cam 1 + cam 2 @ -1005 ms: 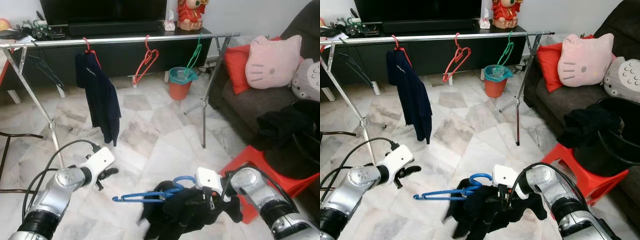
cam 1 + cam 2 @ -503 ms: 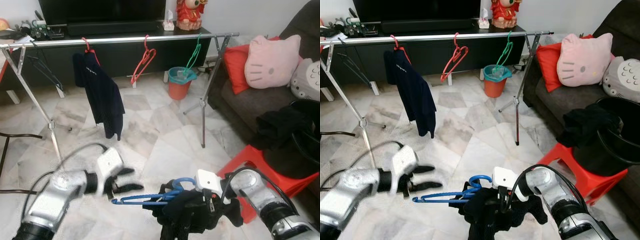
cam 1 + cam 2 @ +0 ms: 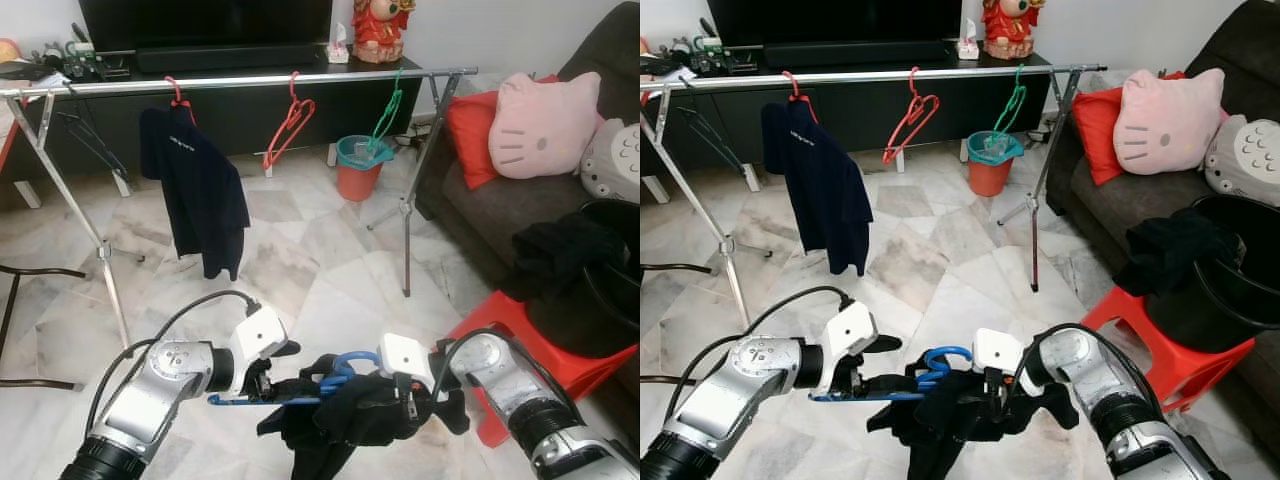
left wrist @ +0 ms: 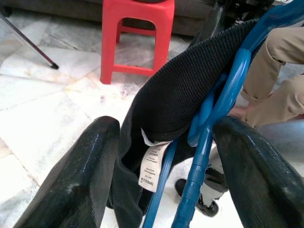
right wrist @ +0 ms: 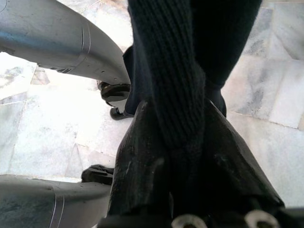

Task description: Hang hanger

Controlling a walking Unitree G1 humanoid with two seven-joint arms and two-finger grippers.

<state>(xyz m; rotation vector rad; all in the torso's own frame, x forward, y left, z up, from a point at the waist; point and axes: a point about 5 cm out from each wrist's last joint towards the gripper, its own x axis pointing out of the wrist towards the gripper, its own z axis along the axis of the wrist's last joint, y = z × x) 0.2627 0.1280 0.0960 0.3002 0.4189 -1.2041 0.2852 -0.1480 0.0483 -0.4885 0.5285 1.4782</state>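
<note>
A blue hanger (image 3: 345,362) with a black garment (image 3: 340,418) draped over it hangs low over the floor between my two arms. My right gripper (image 5: 183,142) is shut on a bunch of the black garment, just right of the hanger's hook. My left gripper (image 4: 164,161) is open, with its two fingers (image 4: 78,180) straddling the hanger's blue bar and the garment's white label. A silver clothes rail (image 3: 250,80) crosses the room ahead, carrying a navy shirt (image 3: 195,190) on a red hanger, a bare red hanger (image 3: 290,120) and a green hanger (image 3: 388,110).
An orange bin (image 3: 360,170) stands beyond the rail. At the right are a red stool (image 3: 520,325) with dark clothes, a sofa with a pink cushion (image 3: 545,125) and a black basket (image 3: 620,250). Beige trousers of a person (image 4: 280,71) appear in the left wrist view.
My left arm has swung in from the left and its open fingers now sit around the blue hanger's bar. My right gripper still holds the garment, shifted slightly left.
</note>
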